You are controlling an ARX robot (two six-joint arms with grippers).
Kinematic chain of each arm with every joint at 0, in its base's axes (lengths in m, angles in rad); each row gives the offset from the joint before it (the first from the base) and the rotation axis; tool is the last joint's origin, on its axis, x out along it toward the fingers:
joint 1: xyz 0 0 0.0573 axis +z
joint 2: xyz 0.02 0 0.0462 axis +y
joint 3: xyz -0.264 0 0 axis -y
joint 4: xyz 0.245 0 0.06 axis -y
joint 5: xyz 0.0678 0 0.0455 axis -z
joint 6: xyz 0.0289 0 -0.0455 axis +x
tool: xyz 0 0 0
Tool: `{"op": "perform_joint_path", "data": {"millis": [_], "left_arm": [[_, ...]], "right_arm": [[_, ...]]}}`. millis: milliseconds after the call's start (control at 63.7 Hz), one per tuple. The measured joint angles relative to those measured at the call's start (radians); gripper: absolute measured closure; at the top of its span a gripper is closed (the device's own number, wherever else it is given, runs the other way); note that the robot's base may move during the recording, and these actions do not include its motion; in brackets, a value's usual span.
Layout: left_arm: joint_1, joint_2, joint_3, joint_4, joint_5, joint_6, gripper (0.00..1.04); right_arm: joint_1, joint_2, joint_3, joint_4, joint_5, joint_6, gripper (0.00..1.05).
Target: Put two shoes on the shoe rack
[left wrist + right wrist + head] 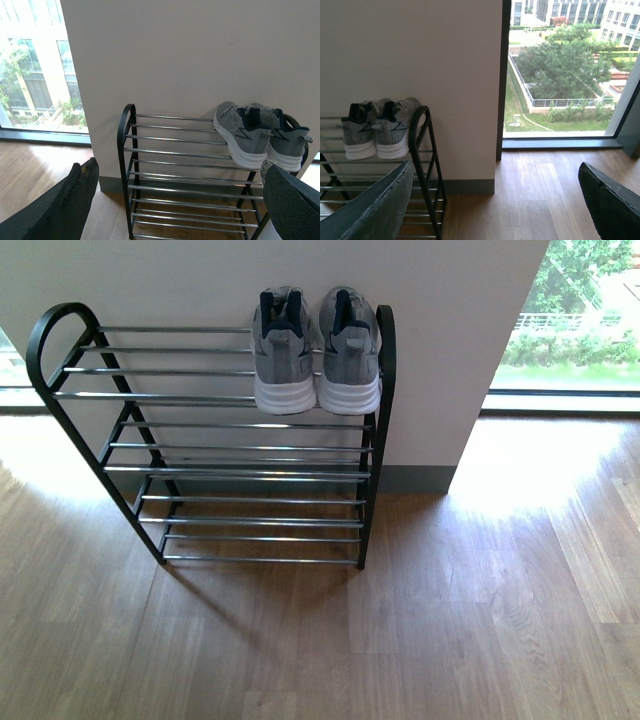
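Observation:
Two grey knit sneakers with white soles, one (282, 348) beside the other (349, 348), stand side by side on the top shelf of the shoe rack (215, 448), at its right end, heels toward me. Both show in the left wrist view (241, 134) (286, 141) and in the right wrist view (359, 131) (394, 128). The rack (131, 170) (422, 165) has black side frames and chrome rods and stands against a white wall. My left gripper (182, 200) is open and empty, well back from the rack. My right gripper (495, 202) is open and empty, over floor right of the rack. Neither arm shows in the front view.
Wood floor (430, 620) spreads in front of and to the right of the rack. A floor-to-ceiling window (560, 70) lies right of the wall (300, 270), another window (35, 70) left of it. The rack's lower shelves carry nothing.

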Motion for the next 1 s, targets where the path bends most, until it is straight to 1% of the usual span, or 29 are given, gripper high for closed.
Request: {"op": "perform_joint_path", "data": {"millis": [1005], "left_arm": [[0.001, 0.0, 0.0, 0.0, 0.001, 0.0, 0.09]], "right_arm": [[0.0, 0.0, 0.0, 0.0, 0.003, 0.0, 0.09]]}}
